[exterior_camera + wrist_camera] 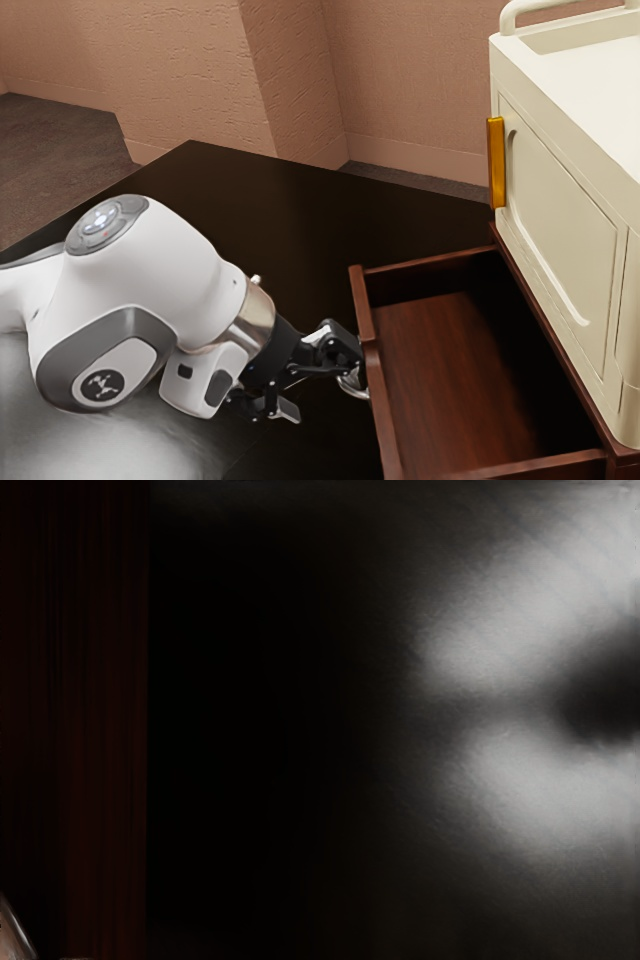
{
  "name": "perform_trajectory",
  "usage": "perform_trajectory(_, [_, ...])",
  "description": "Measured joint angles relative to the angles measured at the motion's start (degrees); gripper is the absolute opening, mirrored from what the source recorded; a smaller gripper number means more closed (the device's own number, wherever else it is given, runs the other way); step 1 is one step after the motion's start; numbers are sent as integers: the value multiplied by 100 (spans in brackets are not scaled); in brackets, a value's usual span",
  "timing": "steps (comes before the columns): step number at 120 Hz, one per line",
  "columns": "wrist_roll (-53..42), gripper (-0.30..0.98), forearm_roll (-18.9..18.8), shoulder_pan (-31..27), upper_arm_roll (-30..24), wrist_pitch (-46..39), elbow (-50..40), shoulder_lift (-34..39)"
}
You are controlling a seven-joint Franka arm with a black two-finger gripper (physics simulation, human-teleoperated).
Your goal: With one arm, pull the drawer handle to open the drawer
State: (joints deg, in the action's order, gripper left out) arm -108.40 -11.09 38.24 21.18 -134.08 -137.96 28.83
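The gripper stands open at the drawer's front, its two fingers spread well apart. One finger reaches to the metal handle, partly covering it; the other hangs away from it, over the dark tabletop. Whether the near finger is hooked behind the handle I cannot tell. The brown wooden drawer is pulled out, with its inside showing. In the wrist view the dark red drawer front runs along one side, with a shiny bit of the handle in the corner.
A cream cabinet with a golden handle stands above and behind the drawer, at the exterior view's right. The dark glossy table extends around the arm, and textured walls rise beyond it.
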Motion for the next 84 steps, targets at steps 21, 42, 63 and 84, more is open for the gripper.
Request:
perform_trajectory(21, [6, 48, -47, -5, 31, 175, 50, 159])
perform_trajectory(42, [11, 59, -70, 8, 42, 249, 62, 234])
perform_trajectory(63, [13, 65, -76, 10, 38, 292, 68, 407])
perform_trajectory(84, [16, 67, -75, 8, 33, 460, 404, 436])
